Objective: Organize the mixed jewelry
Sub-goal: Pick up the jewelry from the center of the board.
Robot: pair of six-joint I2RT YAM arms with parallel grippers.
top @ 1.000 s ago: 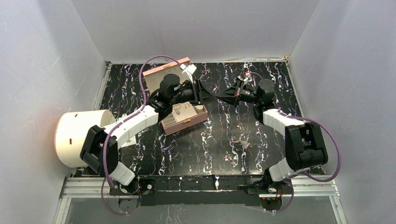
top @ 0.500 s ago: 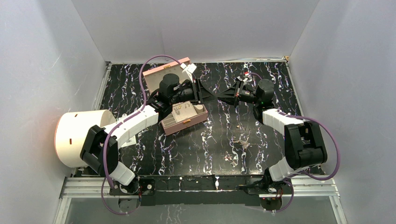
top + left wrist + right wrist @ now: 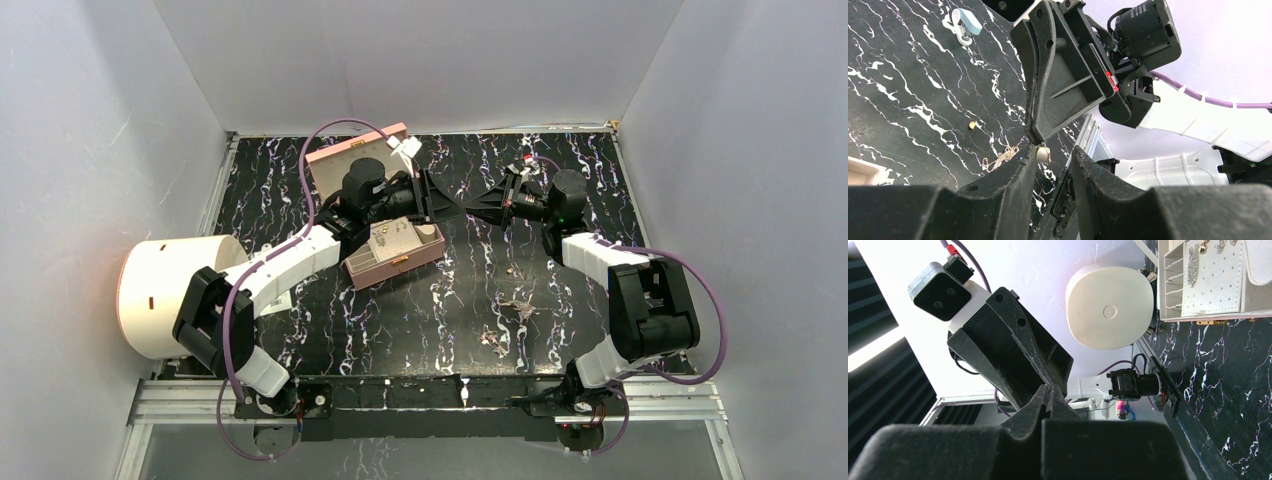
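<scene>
The mixed jewelry [image 3: 516,303] lies scattered on the dark surface [image 3: 440,320], right of the pink box [image 3: 392,266]; above it, the left end effector [image 3: 1053,150] stands partly open, a small pale piece [image 3: 1043,154] at its fingertips; the right end effector [image 3: 1048,392], fully closed, meets it tip to tip.

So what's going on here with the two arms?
It looks like a handover above the table. The right arm's fingers are shut, apparently pinching a small pale piece, held between the left arm's fingers, which stand open around it. More loose jewelry lies on the table; the pink box sits open nearby.
</scene>
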